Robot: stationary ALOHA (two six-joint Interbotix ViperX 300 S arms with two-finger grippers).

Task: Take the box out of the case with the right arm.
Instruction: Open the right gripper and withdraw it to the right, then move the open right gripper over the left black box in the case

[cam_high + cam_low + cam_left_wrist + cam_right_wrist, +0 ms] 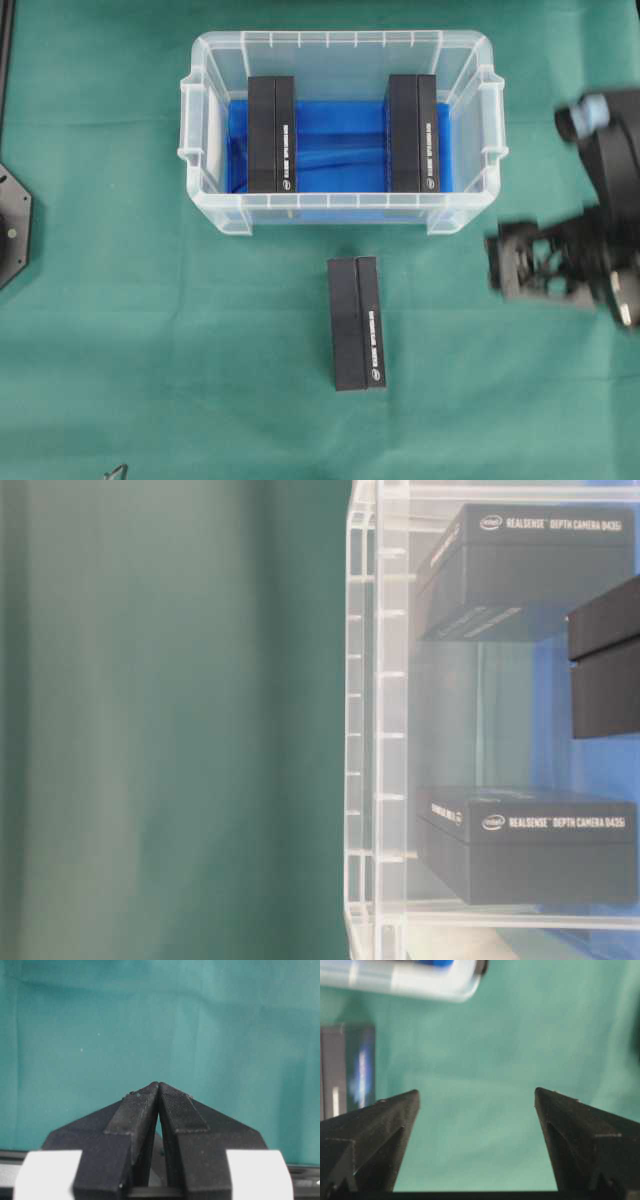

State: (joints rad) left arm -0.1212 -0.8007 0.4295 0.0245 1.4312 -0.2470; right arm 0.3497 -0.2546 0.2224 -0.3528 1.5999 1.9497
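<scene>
We see the worktop [150, 330] first, covered all over in green cloth. On it, toward the far side in the overhead view, sits the case [205, 165], a clear plastic bin with rim handles and a bright blue lining on its bottom. Two black boxes lie inside it: the left box [271, 133] near the left wall and the right box [413, 131] near the right wall, well apart, with bare blue lining between them. Both lie flat with their long sides running front to back, white lettering along one edge. From table level we read the same two boxes through the clear wall, each printed as a RealSense depth camera.

A third box [357, 322] lies outside the case, flat on the cloth just in front of the case's front wall, near its middle and not touching it.

At the right edge of the overhead view is the right arm [610, 160], all black and blurred. Its right hand [530, 262] is over the cloth to the right of the third box and clear of it. In the right wrist view the two pointed fingers [380, 1125] stand wide apart with only green cloth between them, so we take it as released and empty.

The left hand [158, 1091] is clenched, its tips meeting over bare cloth, grasping nothing.
</scene>
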